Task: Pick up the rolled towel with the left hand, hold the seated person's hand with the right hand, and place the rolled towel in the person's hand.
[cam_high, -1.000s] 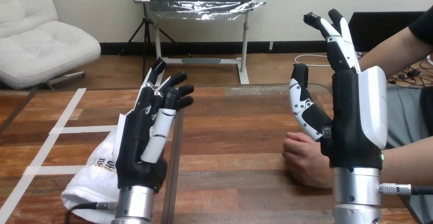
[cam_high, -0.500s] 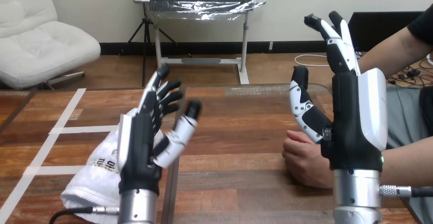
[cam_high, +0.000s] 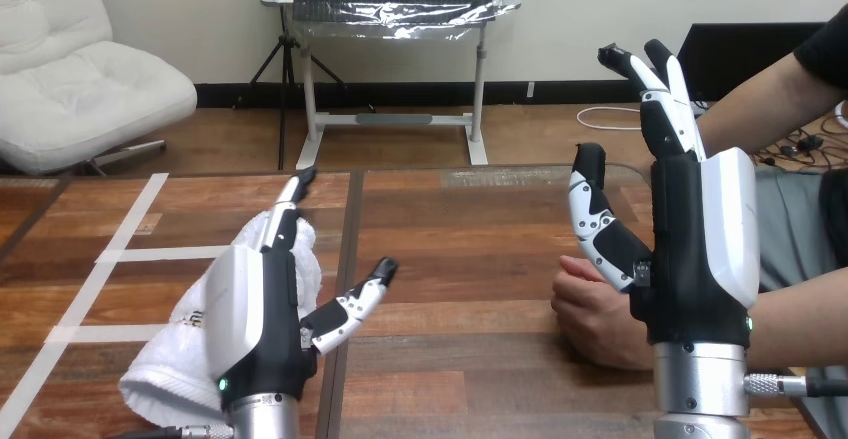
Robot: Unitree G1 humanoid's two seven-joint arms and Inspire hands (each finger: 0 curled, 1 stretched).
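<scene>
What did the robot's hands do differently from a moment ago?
The left hand turned its white back upward and dropped low over the rolled towel, fingers straightened forward; it has not closed on it. The right hand stayed raised and open beside the person's hand. The towel did not move.

The wooden table (cam_high: 460, 259) bears a rolled towel (cam_high: 160, 369), white tape strips (cam_high: 150, 254) and the person's hand (cam_high: 590, 314)

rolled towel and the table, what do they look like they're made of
The rolled towel looks like white terry cotton: matte and fuzzy, with a nubby pile and soft folds. The table is wood planks or a wood-look veneer, reddish-brown with visible grain and a slight sheen; which, I cannot tell.
</scene>
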